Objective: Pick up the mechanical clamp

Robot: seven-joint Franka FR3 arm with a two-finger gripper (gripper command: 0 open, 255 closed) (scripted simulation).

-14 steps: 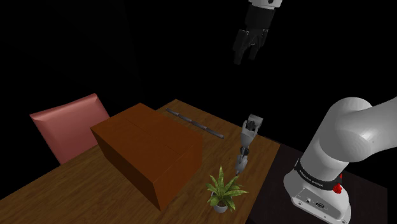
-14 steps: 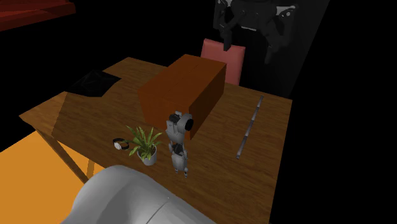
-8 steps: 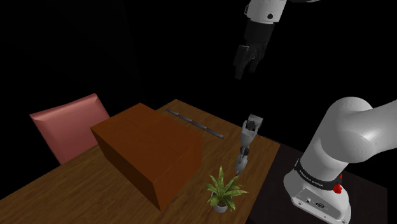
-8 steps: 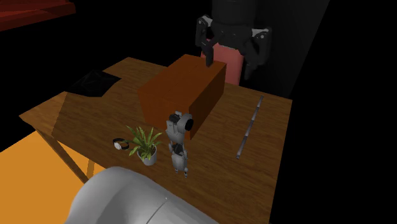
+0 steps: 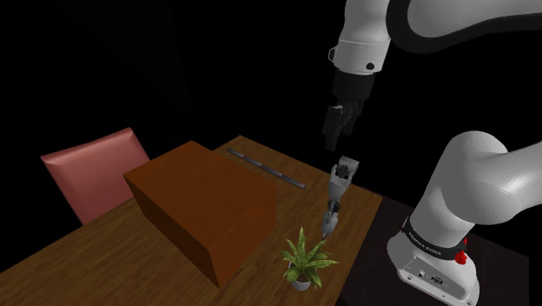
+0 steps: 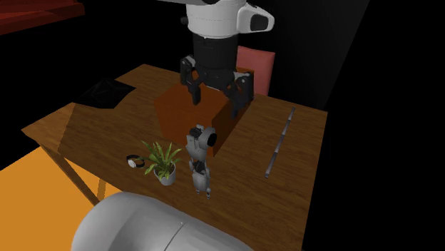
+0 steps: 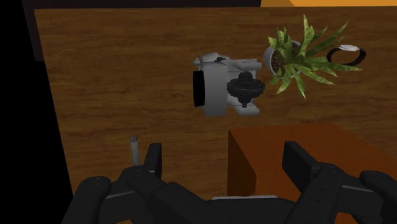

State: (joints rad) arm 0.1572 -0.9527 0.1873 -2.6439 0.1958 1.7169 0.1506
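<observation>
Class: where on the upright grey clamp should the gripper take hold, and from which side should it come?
Probably its grey head, from straight above. The clamp stands upright on the table, so the head is uppermost, with flat sides the open gripper could close across. The plant and brown box beside it crowd any sideways approach.

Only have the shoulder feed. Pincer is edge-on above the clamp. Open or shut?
Observer: Open. In the second exterior view the pincer has its jaws well apart, with nothing between them.
Operator: Lined up on the clamp?
Observer: In the wrist view the clamp lies ahead, roughly centred between the jaws and untouched.
Operator: Anything hidden behind the plant?
Observer: Yes, a small black-and-white ring lies beside the plant, on the side away from the clamp.
</observation>
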